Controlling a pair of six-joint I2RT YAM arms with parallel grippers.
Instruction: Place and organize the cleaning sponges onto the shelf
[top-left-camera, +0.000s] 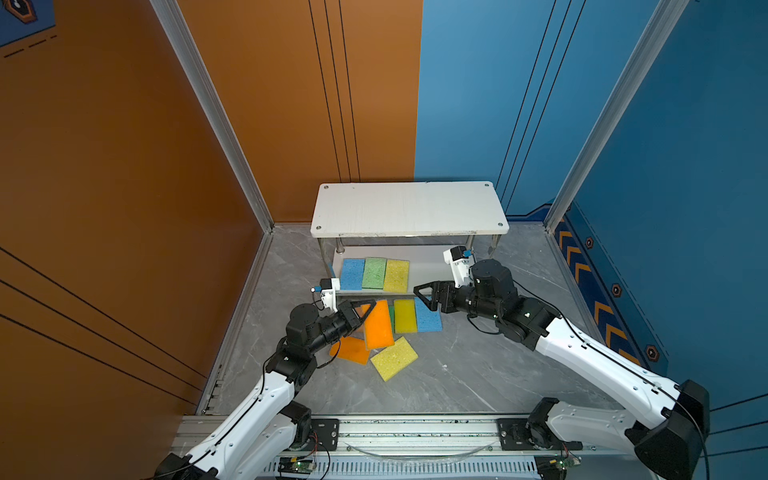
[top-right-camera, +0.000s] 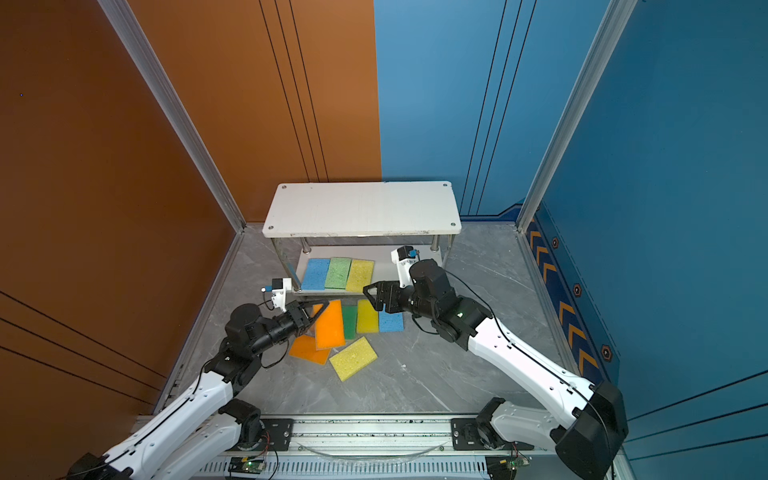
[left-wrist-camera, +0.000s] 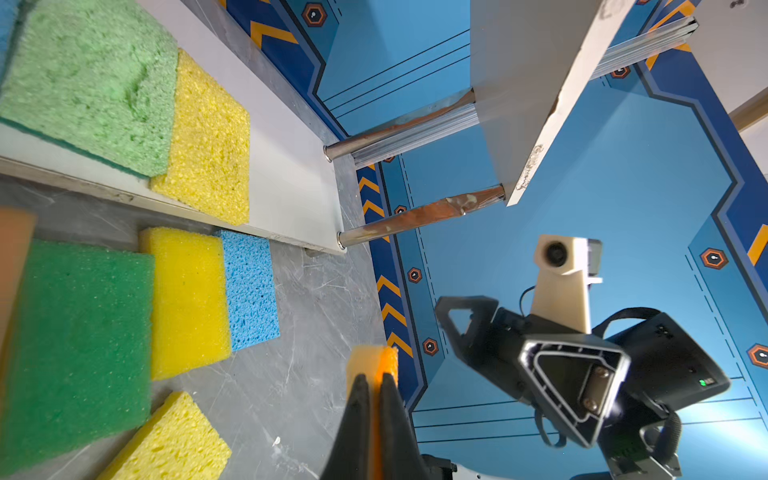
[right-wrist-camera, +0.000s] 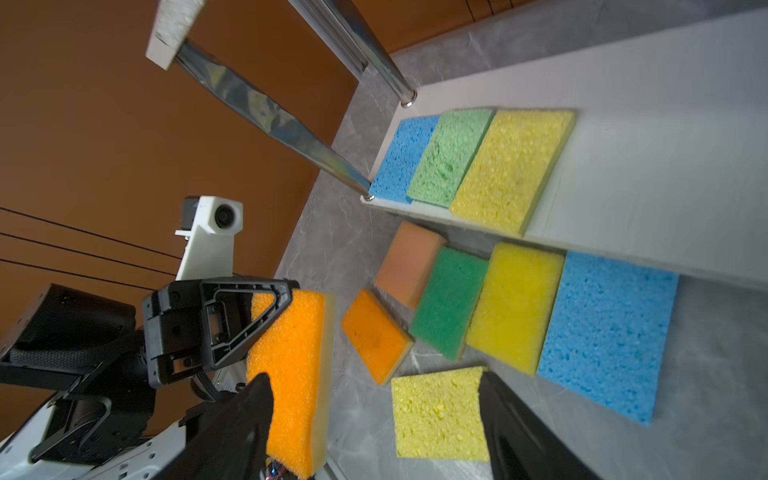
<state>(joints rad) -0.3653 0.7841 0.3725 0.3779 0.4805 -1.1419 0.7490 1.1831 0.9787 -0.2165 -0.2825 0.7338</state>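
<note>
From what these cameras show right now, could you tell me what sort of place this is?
Most likely a purpose-built robot test booth, not a home: orange and blue wall panels framed by aluminium posts, both arms mounted on a metal rail, and a shelf and sponges staged on a marble-look floor.

Shelf (top-left-camera: 409, 208): two white boards on metal posts, upright, at 12 o'clock on the floor. On the 9 o'clock half of the lower board lie the blue sponge (top-left-camera: 352, 274), light green sponge (top-left-camera: 374, 273) and yellow sponge (top-left-camera: 396, 275), flat and touching.

Floor at 6 o'clock of the shelf, in a row: peach sponge (right-wrist-camera: 409, 268), dark green sponge (right-wrist-camera: 451, 303), bright yellow sponge (right-wrist-camera: 515, 307), second blue sponge (right-wrist-camera: 606, 332). Orange sponge (top-left-camera: 379, 328), yellow underlayer, pinched in left gripper (left-wrist-camera: 375, 378) above the peach one. Nearer 6 o'clock lie the second orange sponge (top-left-camera: 350, 350) and pale yellow sponge (top-left-camera: 394, 358), flat and askew.
</note>
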